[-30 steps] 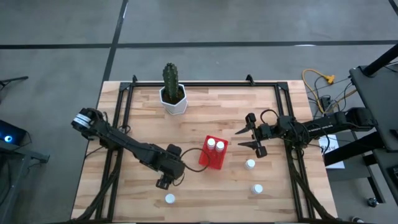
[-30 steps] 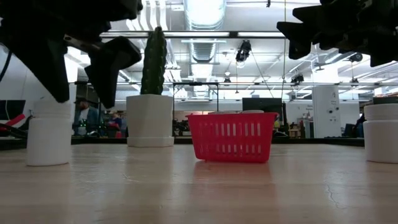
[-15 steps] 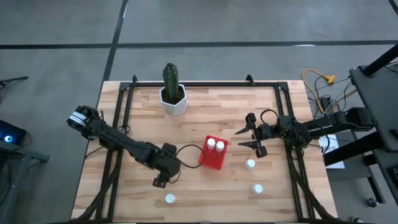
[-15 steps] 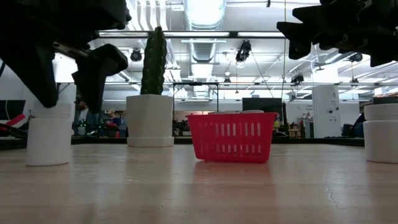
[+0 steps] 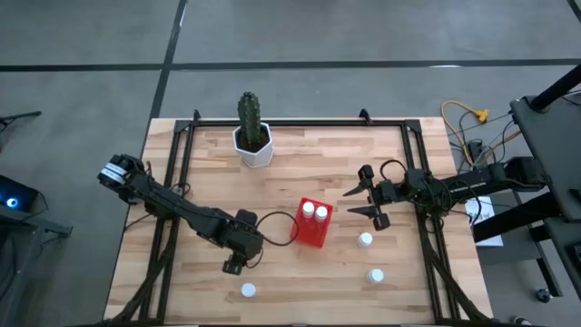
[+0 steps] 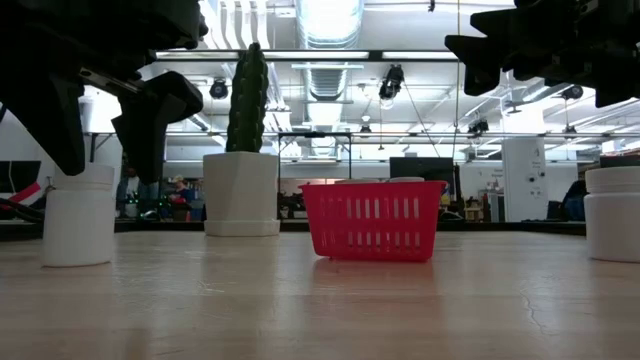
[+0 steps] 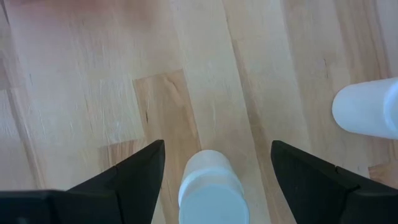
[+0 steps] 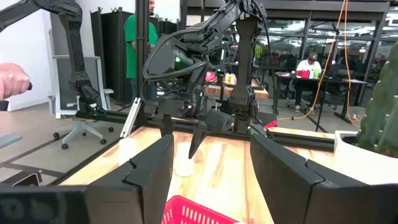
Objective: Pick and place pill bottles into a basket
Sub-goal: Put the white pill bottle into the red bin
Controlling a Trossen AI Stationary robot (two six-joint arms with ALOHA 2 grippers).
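The red basket [image 5: 313, 234] stands mid-table with two white pill bottles [image 5: 315, 212] upright in it. My left gripper [image 5: 233, 266] is open near the table's near left, fingers pointing down. In the left wrist view its fingers [image 7: 217, 144] stand on either side of an upright white bottle [image 7: 210, 190] without touching it. A second bottle [image 7: 367, 115] stands close by and also shows in the high view [image 5: 247, 290]. Two more bottles [image 5: 365, 240] [image 5: 375, 275] stand right of the basket. My right gripper [image 5: 350, 202] is open and empty, held above the table right of the basket.
A cactus in a white hexagonal pot [image 5: 252, 145] stands at the far edge, left of centre. Black frame rails [image 5: 172, 173] run along the table's left, right and far sides. Bare wood lies between the basket and the near edge. People show in the room beyond [image 8: 138, 43].
My left gripper has shifted a little toward the table's left edge and slightly down, staying open over the bottle.
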